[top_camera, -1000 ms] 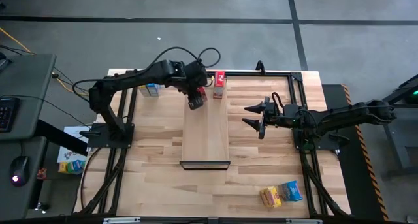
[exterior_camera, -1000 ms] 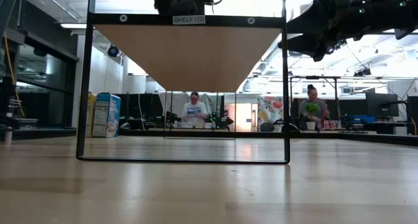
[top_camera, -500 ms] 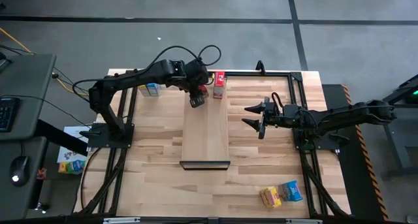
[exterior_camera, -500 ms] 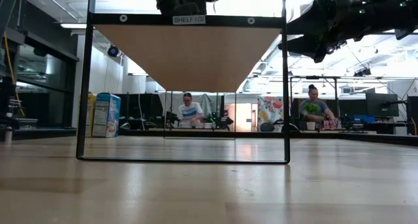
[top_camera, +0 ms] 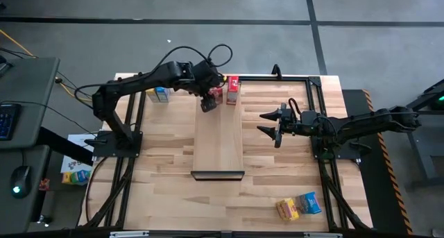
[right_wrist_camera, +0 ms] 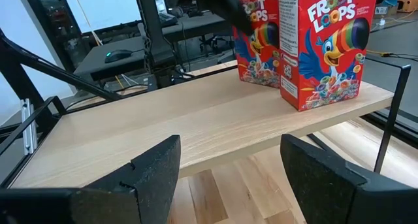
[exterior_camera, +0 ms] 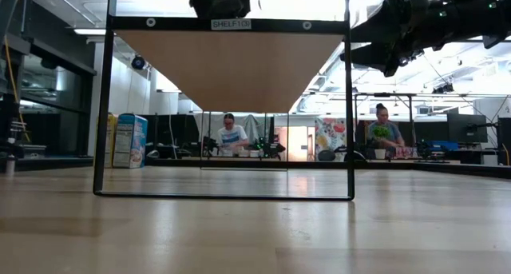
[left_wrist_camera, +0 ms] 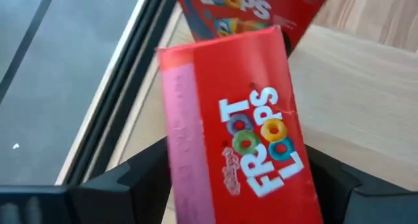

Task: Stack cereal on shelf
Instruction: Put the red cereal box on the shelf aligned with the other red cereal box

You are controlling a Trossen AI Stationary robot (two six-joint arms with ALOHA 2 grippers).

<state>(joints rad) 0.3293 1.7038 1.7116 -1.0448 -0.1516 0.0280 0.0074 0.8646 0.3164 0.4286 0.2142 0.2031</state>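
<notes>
My left gripper (top_camera: 210, 99) is part open around a red cereal box (left_wrist_camera: 235, 119) over the far end of the pale-wood shelf (top_camera: 218, 144). A second red box (top_camera: 233, 90) stands on its bottom just to the right; both show in the right wrist view, the one just let go and the other one (right_wrist_camera: 326, 48). My right gripper (top_camera: 272, 123) is open, hovering right of the shelf. A yellow box and a blue box (top_camera: 161, 94) stand at the table's far left. A yellow box (top_camera: 287, 209) and a blue box (top_camera: 310, 202) lie near the front right. My left gripper has its two open fingers around the red box, one on each narrow side (left_wrist_camera: 179, 152). It comes from above, slanting from the table's left, at the box's upper end (right_wrist_camera: 245, 8). The box is upright at the shelf's far end, its bottom resting there.
The shelf board sits raised on a black frame (exterior_camera: 104, 106), with its black lip (top_camera: 218, 175) at the near end. Black rails (top_camera: 316, 92) border the table. People sit at desks in the room beyond (exterior_camera: 227, 134).
My left gripper has opened, letting go of the red box, and risen slightly. The right arm has kept still.
</notes>
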